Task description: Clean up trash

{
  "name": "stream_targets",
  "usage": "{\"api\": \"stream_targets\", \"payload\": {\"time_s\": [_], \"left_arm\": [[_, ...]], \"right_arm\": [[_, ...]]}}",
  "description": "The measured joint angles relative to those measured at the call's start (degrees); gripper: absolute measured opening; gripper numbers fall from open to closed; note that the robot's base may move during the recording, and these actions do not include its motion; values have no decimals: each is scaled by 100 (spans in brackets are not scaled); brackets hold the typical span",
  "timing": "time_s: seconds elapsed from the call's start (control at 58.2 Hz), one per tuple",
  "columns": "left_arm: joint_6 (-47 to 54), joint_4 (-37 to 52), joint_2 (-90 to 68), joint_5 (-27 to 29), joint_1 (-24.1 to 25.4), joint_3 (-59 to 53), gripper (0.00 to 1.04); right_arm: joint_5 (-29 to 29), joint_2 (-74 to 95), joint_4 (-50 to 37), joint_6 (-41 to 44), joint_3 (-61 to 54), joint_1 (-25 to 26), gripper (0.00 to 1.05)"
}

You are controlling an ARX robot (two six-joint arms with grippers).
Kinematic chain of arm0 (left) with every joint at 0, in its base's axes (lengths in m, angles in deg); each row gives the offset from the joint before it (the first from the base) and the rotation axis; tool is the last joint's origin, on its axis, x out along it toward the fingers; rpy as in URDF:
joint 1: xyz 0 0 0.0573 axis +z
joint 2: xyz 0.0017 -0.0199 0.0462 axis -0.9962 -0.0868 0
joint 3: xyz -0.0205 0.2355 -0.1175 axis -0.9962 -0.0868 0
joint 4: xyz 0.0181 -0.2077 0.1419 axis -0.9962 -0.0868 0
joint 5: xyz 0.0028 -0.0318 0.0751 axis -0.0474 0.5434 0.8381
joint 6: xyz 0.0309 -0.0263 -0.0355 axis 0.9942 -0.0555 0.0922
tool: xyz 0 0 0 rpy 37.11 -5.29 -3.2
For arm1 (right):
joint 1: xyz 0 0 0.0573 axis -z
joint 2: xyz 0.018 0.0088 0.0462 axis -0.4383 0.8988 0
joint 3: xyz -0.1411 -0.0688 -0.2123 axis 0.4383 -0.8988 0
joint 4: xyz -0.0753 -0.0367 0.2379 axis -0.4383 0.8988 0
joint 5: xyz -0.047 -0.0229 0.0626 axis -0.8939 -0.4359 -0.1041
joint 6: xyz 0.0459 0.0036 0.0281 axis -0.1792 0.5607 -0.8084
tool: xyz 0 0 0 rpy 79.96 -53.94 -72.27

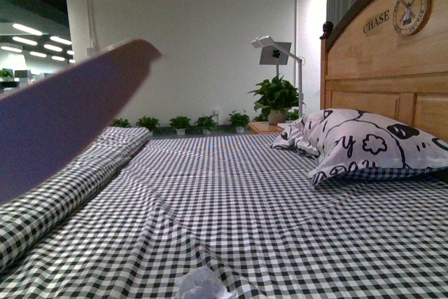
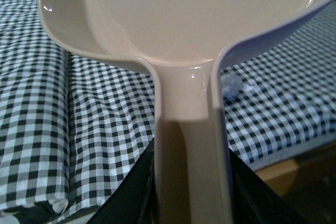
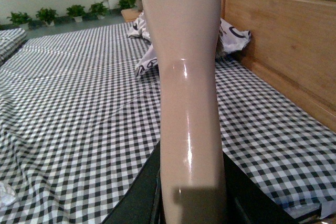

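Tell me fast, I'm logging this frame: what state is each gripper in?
Left gripper: closed on the dustpan, by its handle.
Right gripper: closed on a beige handle; its tool end is out of view.

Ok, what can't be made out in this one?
Tissue wad: front view, cut off by the bottom edge; left wrist view, partly behind the dustpan.
Cream handle: right wrist view, its head lies beyond the top edge, so the tool is unknown.
Lilac shape: front view, blurred, too close to identify.
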Motion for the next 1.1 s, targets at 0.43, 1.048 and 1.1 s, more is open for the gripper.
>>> {"api": "stream_targets", "payload": {"time_s": [0.43, 1.048, 1.1], "left_arm": [[4044, -404, -2450, -149, 256, 603, 28], [6196, -11, -3985, 133, 1062, 903, 28], [6164, 116, -4026, 120, 986, 905, 28]], "right_arm": [[2, 0, 0, 0, 0, 0, 20], [0, 0, 0, 0, 0, 0, 20], [0, 0, 0, 0, 0, 0, 20]]}}
